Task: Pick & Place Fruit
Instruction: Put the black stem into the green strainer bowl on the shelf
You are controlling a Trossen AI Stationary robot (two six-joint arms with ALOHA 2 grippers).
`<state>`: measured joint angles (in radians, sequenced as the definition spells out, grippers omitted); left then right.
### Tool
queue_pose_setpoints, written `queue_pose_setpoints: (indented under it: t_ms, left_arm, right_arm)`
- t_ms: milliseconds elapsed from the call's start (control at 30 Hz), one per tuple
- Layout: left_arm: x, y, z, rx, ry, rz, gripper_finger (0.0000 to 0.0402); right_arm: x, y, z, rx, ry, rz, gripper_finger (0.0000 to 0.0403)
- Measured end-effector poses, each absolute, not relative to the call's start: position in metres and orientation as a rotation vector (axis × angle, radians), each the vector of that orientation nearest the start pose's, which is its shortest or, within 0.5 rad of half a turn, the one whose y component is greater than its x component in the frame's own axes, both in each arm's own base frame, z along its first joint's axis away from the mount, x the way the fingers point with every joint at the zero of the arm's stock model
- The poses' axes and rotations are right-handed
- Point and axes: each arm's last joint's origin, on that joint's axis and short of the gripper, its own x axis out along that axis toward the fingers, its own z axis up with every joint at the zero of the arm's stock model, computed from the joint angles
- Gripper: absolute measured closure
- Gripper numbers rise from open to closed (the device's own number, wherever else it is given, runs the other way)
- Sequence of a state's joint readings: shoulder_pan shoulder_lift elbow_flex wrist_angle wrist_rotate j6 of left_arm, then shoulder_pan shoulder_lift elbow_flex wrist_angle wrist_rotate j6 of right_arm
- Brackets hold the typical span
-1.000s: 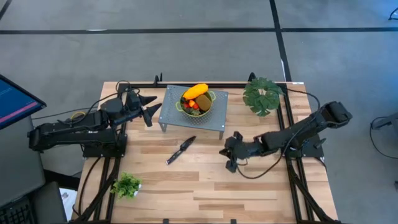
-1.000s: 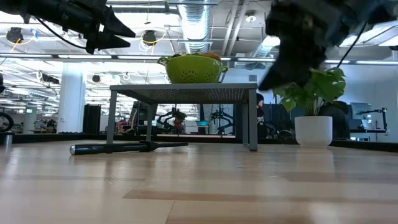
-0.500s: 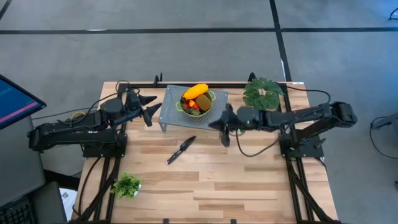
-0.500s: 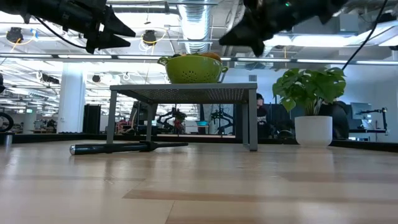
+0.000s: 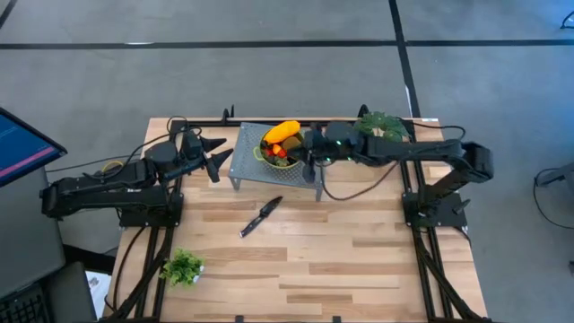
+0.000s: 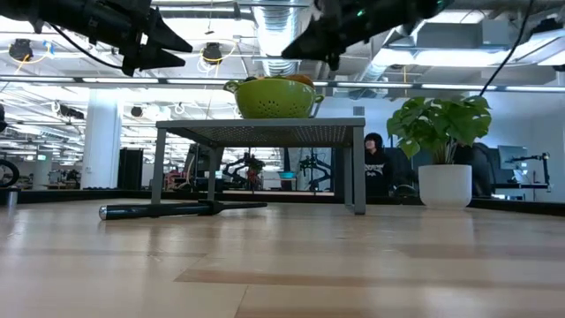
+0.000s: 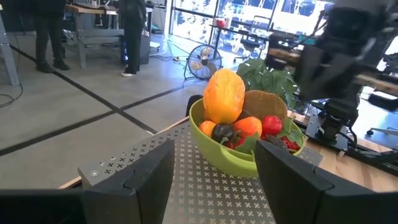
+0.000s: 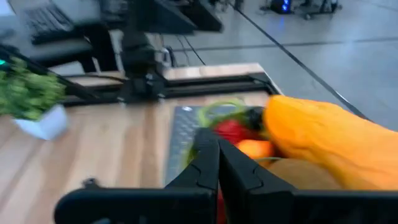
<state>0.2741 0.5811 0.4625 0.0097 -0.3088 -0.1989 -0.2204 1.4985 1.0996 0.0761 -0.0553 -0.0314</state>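
Observation:
The fruit lies heaped in a green colander bowl that stands on a grey perforated stand at the table's far middle. A long yellow-orange piece lies on top, over a brown kiwi and small red, orange and dark balls. My left gripper hangs open and level just left of the stand, pointing at the bowl. My right gripper is shut, above the stand at the bowl's right side. In the low view, my right gripper hangs higher than the rim and touches nothing.
A black-handled knife lies on the wood in front of the stand. A large potted plant stands at the far right, under my right arm. A small plant stands near the front left corner. People stand in the room behind the table.
My right gripper has swung from the table's middle right, up and toward the far edge and the left. It has rolled on the way and has stayed shut. It now hangs over the stand beside the bowl. The fruit and the bowl have not moved.

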Motion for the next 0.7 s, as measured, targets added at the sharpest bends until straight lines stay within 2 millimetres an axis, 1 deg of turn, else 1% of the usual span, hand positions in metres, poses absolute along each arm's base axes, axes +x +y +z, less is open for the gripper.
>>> queue_pose_setpoints:
  t_ms: [100, 267, 400, 533, 600, 700]
  left_arm:
    - [0.137, 0.048, 0.269, -0.191, 0.052, 0.591, 0.0183]
    - [0.137, 0.048, 0.268, -0.191, 0.053, 0.591, 0.0183]
    - [0.137, 0.048, 0.268, -0.191, 0.053, 0.591, 0.0183]
    - [0.137, 0.048, 0.268, -0.191, 0.053, 0.591, 0.0183]
    - [0.137, 0.048, 0.268, -0.191, 0.053, 0.591, 0.0183]
    - [0.137, 0.048, 0.268, -0.191, 0.053, 0.591, 0.0183]
  right_arm:
    - [0.344, -0.087, 0.296, 0.012, 0.354, -0.187, 0.0403]
    - [0.355, -0.097, 0.303, -0.002, 0.37, -0.198, 0.0403]
    - [0.363, -0.1, 0.296, 0.01, 0.434, -0.199, 0.0403]
    - [0.364, -0.101, 0.301, 0.009, 0.426, -0.201, 0.0401]
    - [0.364, -0.1, 0.301, 0.009, 0.427, -0.2, 0.0394]
    - [0.363, -0.1, 0.305, 0.007, 0.409, -0.202, 0.037]
